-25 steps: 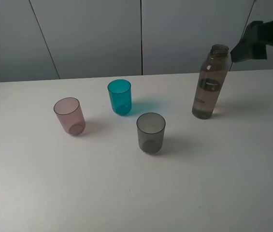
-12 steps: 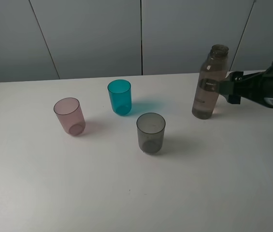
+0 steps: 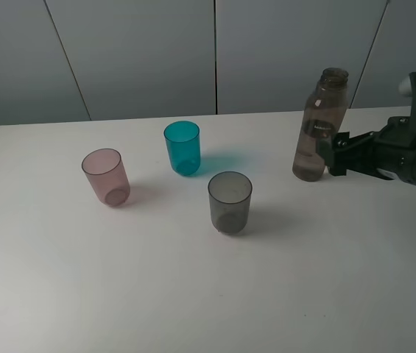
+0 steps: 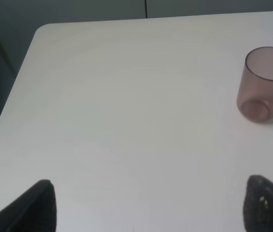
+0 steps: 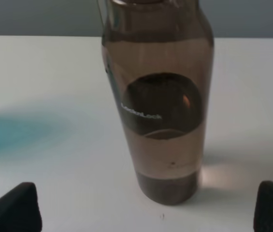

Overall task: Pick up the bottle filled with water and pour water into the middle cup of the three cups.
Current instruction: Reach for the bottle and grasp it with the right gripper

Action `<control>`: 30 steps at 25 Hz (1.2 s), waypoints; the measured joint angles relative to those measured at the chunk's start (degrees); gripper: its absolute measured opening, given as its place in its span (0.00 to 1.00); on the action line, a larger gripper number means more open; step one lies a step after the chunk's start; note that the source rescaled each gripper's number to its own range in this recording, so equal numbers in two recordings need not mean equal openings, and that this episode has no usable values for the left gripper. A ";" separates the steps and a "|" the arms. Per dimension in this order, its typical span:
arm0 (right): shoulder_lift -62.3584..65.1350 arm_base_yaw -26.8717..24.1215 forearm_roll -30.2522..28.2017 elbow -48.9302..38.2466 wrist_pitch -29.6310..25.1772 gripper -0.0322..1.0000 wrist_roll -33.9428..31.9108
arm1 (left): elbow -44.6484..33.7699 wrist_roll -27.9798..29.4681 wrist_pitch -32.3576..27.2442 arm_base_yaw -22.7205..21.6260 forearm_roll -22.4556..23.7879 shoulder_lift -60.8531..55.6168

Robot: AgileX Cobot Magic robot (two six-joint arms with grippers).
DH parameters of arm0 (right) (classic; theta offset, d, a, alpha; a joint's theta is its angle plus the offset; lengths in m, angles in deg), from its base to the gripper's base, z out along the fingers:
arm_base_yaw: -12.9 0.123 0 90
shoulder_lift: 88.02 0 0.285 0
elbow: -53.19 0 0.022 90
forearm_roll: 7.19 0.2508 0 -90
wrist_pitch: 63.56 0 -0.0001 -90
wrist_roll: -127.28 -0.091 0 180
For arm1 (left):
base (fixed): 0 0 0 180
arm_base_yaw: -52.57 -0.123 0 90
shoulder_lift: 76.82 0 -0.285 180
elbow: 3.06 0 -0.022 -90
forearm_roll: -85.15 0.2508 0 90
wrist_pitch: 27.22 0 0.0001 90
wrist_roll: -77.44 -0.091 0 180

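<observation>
White worktop (image 3: 193,294) under grey wall panels. Upright toward the far right edge: smoky bottle (image 3: 318,132). Just beside it, right claw (image 3: 330,154), fingers spread wide, nothing clamped. Teal middle cup (image 3: 182,147) between pink cup (image 3: 107,176) and grey cup (image 3: 230,202), well apart from bottle. Left claw (image 4: 153,208) likewise agape, near pink cup.

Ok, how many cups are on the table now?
3: pink cup far left, teal cup further back in the middle, grey cup nearest the camera, left of the bottle. None looks hidden.
</observation>
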 joint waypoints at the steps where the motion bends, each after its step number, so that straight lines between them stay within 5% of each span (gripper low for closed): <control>1: -1.56 0.62 0.75 -0.12 2.20 0.85 0.60 | 0.00 0.00 0.00 0.00 0.00 0.00; 7: -12.05 4.29 6.29 -0.12 14.88 0.85 3.69 | 0.00 0.00 0.00 0.00 0.00 0.00; 12: -17.33 6.14 11.84 -0.12 19.91 0.85 2.64 | 0.00 0.00 0.00 0.00 0.00 0.00; 27: -28.77 6.92 12.29 -0.02 40.46 0.85 -4.08 | 0.00 0.11 0.00 0.00 0.00 0.00; 30: -31.70 6.92 11.41 0.08 42.21 0.94 -5.36 | 0.00 0.11 0.00 0.00 0.00 0.00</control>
